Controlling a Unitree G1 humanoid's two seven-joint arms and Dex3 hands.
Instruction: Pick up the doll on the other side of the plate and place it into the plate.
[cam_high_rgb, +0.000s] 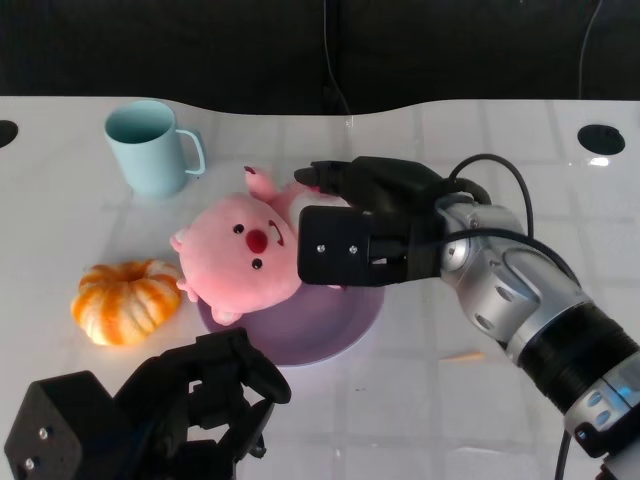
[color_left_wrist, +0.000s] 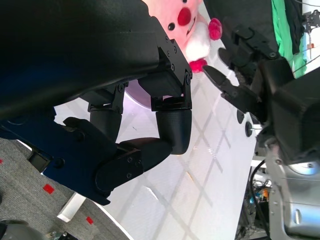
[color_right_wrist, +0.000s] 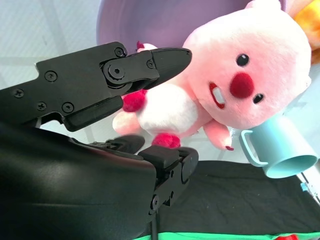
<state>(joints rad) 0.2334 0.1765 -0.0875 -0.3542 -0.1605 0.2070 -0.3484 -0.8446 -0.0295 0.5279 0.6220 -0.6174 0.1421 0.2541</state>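
At the centre of the frame, the pink doll (cam_high_rgb: 240, 255) lay partly on the purple plate (cam_high_rgb: 330, 335), leaning over its left rim. The right hand (cam_high_rgb: 365, 235) sat against the doll's right side, fingers (color_right_wrist: 165, 57) around its lower body, spread open and not gripping it. Lower left, the left hand (cam_high_rgb: 205, 395) hovered with fingers curled on nothing. An orange pumpkin (cam_high_rgb: 125, 300) and blue mug (cam_high_rgb: 150, 145) stood left on the white worktop (cam_high_rgb: 450, 400).

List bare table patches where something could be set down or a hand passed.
Free: the table right of the plate below the right hand, and behind the cup. Crowded: the doll, pumpkin and left hand pack the left.
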